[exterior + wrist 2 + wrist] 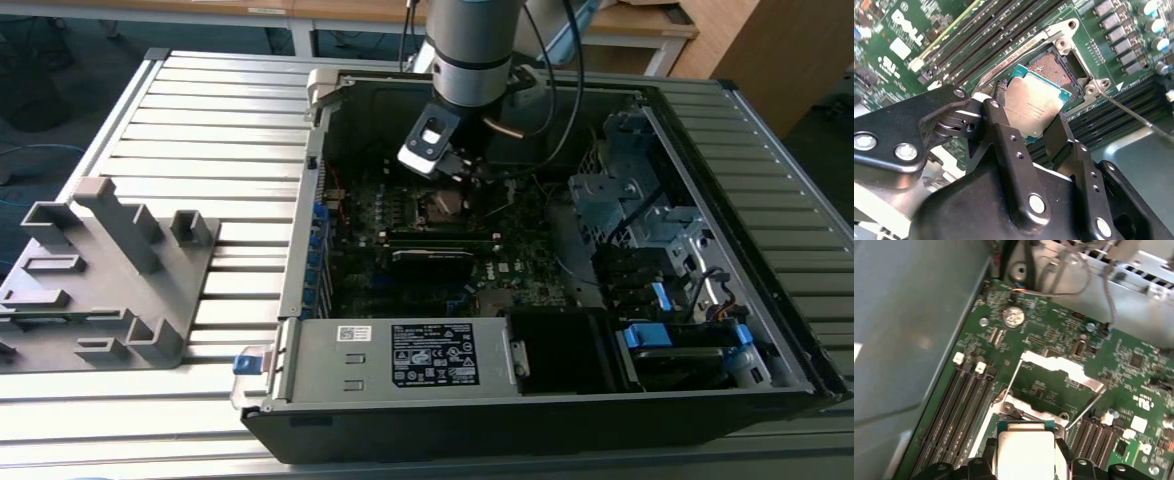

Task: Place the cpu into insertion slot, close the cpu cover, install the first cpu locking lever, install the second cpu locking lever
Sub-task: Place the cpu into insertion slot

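Hand [1029,123] clenched on cpu [1036,102] by two opposite edges, silver face up, far edge over open insertion slot [1055,65]

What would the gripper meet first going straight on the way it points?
The cpu held in the gripper would likely land on the open insertion slot; the gap is hard to judge.

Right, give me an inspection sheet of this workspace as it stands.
Surface: slatted metal table bearing an open computer case.
Job's things: cpu held partly over the open insertion slot; cpu cover raised; locking lever swung free.
Clutter: grey fixture block on the table, exterior view's left.
Grippers: gripper shut on the cpu.
Cables: black cables hang beside the arm into the case.
Surroundings: wooden furniture beyond the table.
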Robot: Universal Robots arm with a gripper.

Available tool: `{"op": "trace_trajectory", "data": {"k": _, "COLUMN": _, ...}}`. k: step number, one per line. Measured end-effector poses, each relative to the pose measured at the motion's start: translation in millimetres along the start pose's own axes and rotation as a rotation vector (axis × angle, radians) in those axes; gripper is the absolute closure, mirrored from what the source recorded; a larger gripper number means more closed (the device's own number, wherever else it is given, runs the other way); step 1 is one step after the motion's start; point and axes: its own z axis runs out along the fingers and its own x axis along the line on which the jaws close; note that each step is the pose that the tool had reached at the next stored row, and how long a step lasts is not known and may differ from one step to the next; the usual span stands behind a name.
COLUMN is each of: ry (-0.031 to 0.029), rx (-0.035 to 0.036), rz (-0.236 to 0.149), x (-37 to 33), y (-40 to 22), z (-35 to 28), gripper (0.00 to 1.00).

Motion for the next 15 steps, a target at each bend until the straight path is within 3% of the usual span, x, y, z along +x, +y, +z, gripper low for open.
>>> {"op": "trace_trajectory", "data": {"k": 9, "ry": -0.0111, "rx": 0.0013, "rz": 0.162, "x": 0.0, "y": 0.0, "z": 0.7, "gripper": 0.46}}
{"op": "trace_trajectory", "data": {"k": 15, "ry": -0.0118, "rx": 0.0013, "rz": 0.17, "x": 0.0, "y": 0.0, "z": 0.7, "gripper": 0.46}}
